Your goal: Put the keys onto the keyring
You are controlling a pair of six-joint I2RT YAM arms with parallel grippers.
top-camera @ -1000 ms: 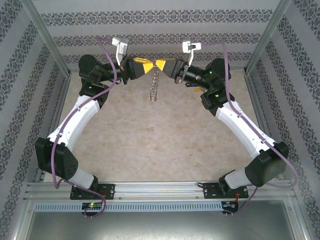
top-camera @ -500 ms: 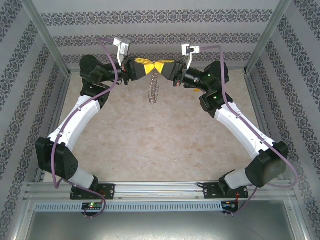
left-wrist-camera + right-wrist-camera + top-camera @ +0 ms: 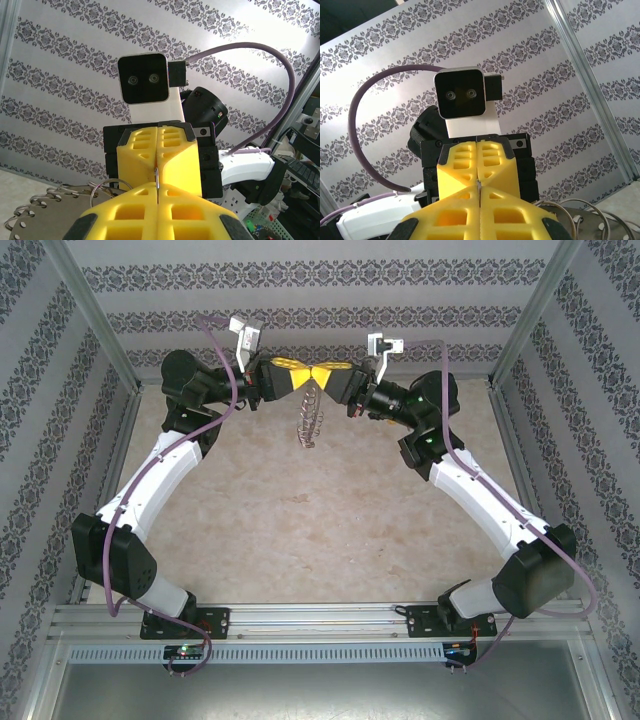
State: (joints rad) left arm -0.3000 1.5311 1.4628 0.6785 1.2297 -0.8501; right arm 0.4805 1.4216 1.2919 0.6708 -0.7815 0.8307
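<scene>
Above the far part of the table (image 3: 330, 530), the left gripper (image 3: 305, 376) and right gripper (image 3: 321, 376) meet tip to tip, fingers pressed together, pinching the keyring (image 3: 310, 420), which hangs edge-on beneath them.

White shells ran over black joints on the left arm (image 3: 150, 480) and right arm (image 3: 490, 502), a purple cable (image 3: 214, 350) looping off each wrist. The left gripper (image 3: 306, 377) and right gripper (image 3: 324, 376) wore yellow lattice fingers (image 3: 135, 155) on black blocks, each topped by a white-framed two-lens camera (image 3: 460, 94).

Left arm (image 3: 152, 480) and right arm (image 3: 482, 495) raised — 2 closed jaws tip-to-tip
</scene>
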